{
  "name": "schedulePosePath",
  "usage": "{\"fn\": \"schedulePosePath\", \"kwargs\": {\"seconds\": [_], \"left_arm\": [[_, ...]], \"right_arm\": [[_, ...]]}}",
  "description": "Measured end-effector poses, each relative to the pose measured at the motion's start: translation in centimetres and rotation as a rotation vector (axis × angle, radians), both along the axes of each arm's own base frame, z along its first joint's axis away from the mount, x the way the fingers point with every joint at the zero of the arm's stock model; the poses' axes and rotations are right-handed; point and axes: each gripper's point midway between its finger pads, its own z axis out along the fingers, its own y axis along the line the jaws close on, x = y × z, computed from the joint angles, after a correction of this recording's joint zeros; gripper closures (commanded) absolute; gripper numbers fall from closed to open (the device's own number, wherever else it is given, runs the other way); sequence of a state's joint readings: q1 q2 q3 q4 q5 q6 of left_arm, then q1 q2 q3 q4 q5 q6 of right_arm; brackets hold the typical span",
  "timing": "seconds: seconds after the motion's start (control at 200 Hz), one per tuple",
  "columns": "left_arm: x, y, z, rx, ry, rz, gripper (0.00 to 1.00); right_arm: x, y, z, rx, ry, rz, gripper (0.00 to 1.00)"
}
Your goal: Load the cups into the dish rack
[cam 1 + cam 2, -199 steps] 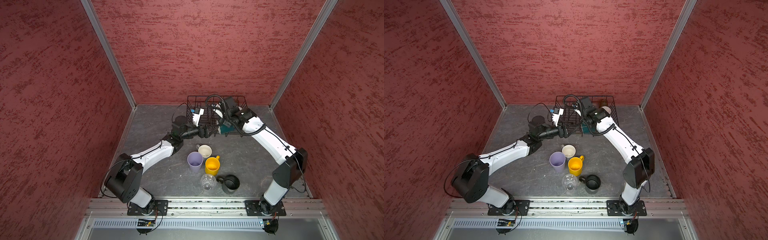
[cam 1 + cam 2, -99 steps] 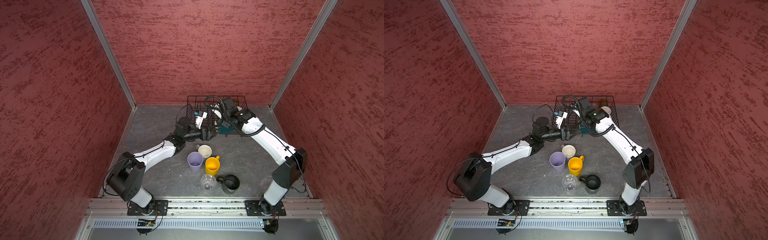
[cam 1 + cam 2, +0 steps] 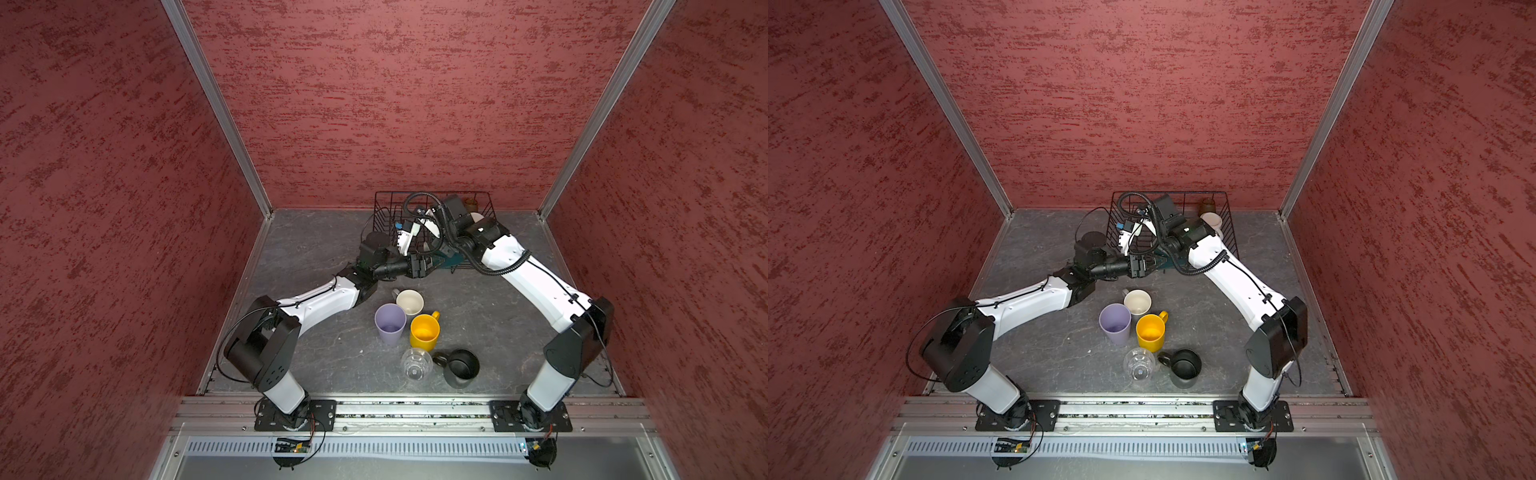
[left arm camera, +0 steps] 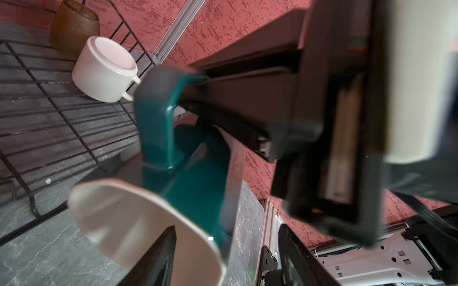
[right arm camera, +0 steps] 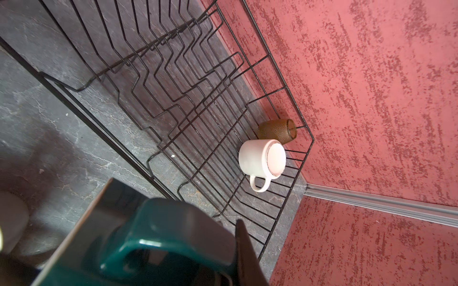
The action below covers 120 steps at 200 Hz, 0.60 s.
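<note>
The left gripper [image 3: 426, 265] has its jaws apart astride the wall of the teal mug [image 4: 195, 188], one finger inside its white mouth, at the near edge of the dish rack [image 5: 188, 81]. The right gripper [image 5: 173, 215] is clamped on the mug's handle. Lilac tumbler [image 3: 390, 322], cream-lined mug [image 3: 409, 301], yellow mug [image 3: 424, 330], clear glass [image 3: 415, 363] and black mug [image 3: 461, 365] cluster toward the table's [image 3: 316, 249] front edge, and a bottom-up white mug [image 5: 257, 158] sits beside the amber glass [image 5: 275, 131] in the rack's far right corner.
</note>
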<state>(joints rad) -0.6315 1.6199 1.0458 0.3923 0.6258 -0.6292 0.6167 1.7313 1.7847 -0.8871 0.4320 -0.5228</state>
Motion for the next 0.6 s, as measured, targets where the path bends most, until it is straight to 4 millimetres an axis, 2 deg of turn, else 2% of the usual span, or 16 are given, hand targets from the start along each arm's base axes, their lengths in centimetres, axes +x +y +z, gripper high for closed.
{"fn": "schedulePosePath", "kwargs": {"seconds": [0.185,0.371,0.601], "left_arm": [[0.0,0.0,-0.1,0.000,0.014,0.005,0.51],[0.0,-0.2,0.2,-0.002,0.016,0.000,0.82],[-0.4,-0.4,1.3,-0.034,0.008,-0.037,1.00]], "right_arm": [[-0.2,0.5,0.2,0.036,0.005,0.001,1.00],[-0.6,1.0,-0.1,0.058,0.027,0.007,1.00],[-1.0,1.5,-0.3,0.113,0.051,0.008,1.00]]}}
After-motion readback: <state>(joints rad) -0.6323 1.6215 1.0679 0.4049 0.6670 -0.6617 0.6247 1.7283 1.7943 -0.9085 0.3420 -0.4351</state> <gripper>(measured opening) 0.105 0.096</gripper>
